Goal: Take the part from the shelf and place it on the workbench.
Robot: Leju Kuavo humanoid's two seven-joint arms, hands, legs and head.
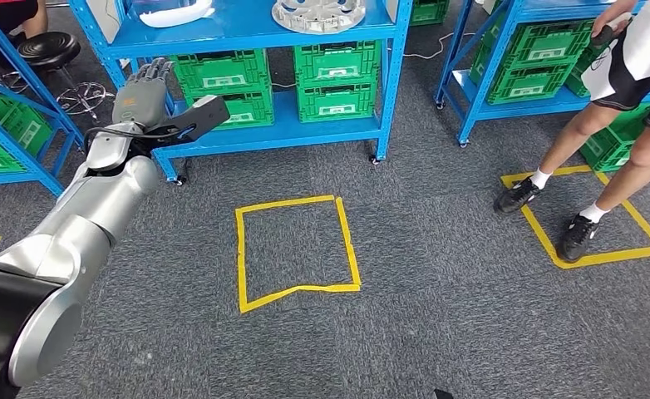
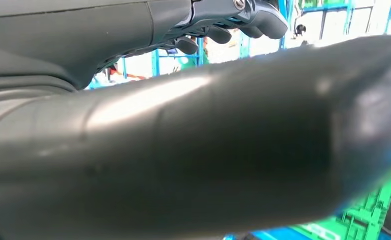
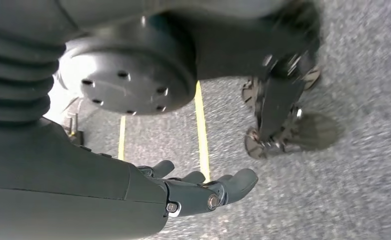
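Note:
My left hand [image 1: 145, 98] is raised in front of the blue shelf [image 1: 247, 35], level with its lower board, fingers spread and thumb sticking out to the right, holding nothing. On the shelf's upper board lie a white curved part [image 1: 176, 12] and a round pale part with holes [image 1: 318, 13], both well above the hand. In the left wrist view the thick thumb [image 2: 208, 150] crosses the picture and the dark fingers [image 2: 261, 17] reach past it, empty. My right hand [image 3: 196, 192] hangs over the grey carpet, fingers loosely extended, empty.
Green crates [image 1: 335, 79] fill the shelf's lower board. A yellow taped square [image 1: 297, 252] marks the carpet ahead. A person in black shoes [image 1: 517, 195] stands on another taped square at right, by a second blue shelf [image 1: 504, 50]. A black stool [image 1: 49, 50] stands at far left.

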